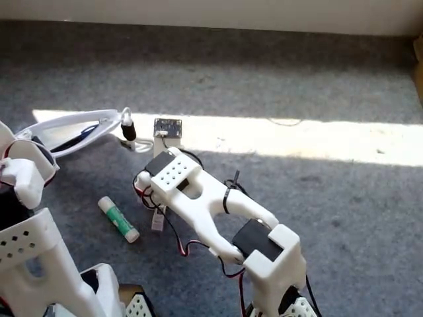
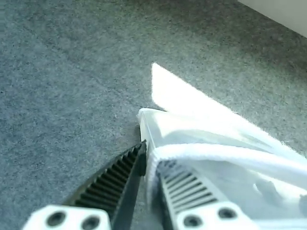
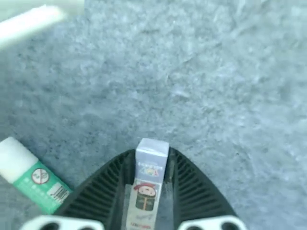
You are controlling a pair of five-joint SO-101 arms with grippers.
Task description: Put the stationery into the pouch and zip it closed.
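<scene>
The clear, white-edged pouch (image 1: 79, 131) is held up at its near end over the grey carpet at the far left, with something blue inside. My left gripper (image 2: 152, 155) is shut on the pouch's rim (image 2: 201, 153) at its near end. My right gripper (image 3: 151, 153) is closing on a small eraser (image 3: 147, 184) in a printed sleeve. The eraser (image 1: 167, 127) still lies on the carpet, right of the pouch's far end. A green-and-white glue stick (image 1: 119, 219) lies on the carpet between the two arms, also seen in the right wrist view as the glue stick (image 3: 29, 178).
A small dark-tipped piece (image 1: 127, 129) with a white cord sits at the pouch's right end. A bright sunlit strip (image 1: 297, 140) crosses the carpet. The right arm's wires (image 1: 173, 231) trail near the glue stick. A pale wall edge (image 1: 264, 13) runs along the far side.
</scene>
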